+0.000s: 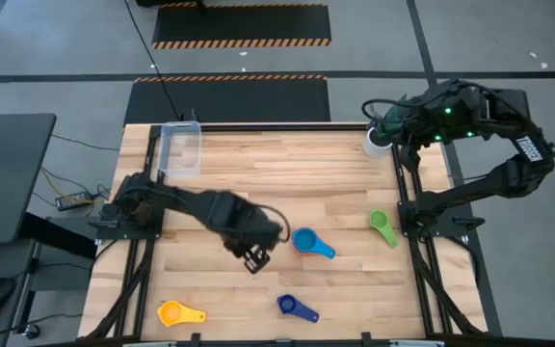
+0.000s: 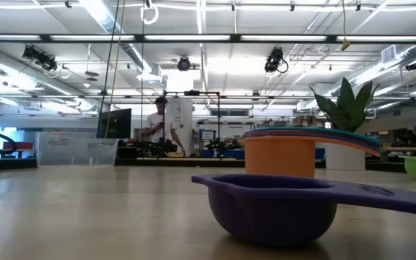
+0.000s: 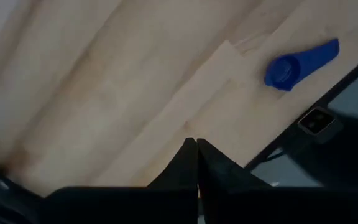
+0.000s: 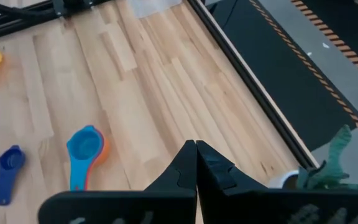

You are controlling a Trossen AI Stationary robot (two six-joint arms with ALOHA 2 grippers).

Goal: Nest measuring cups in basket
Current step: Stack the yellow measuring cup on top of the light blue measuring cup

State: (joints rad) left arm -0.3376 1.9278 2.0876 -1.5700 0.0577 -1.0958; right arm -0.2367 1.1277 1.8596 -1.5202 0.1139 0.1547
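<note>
A light blue measuring cup nested in an orange one [image 1: 308,241] sits upright mid-table, also in the right wrist view [image 4: 86,151]. Three other cups stand apart, each on its base: a green cup [image 1: 383,226] at the right, a dark blue cup [image 1: 295,306] near the front, and a yellow cup [image 1: 179,312] at the front left. The clear basket [image 1: 181,149] stands at the far left. My left gripper [image 3: 196,144] is shut with nothing in it. It hangs above the table just left of the nested cups [image 1: 254,256]. My right gripper [image 4: 196,146] is shut and empty, raised at the far right.
A white pot with a green plant [image 1: 376,141] stands at the far right corner, below my right arm. Bare wooden table lies between the basket and the cups. A person stands far off in the room behind the table [image 2: 157,123].
</note>
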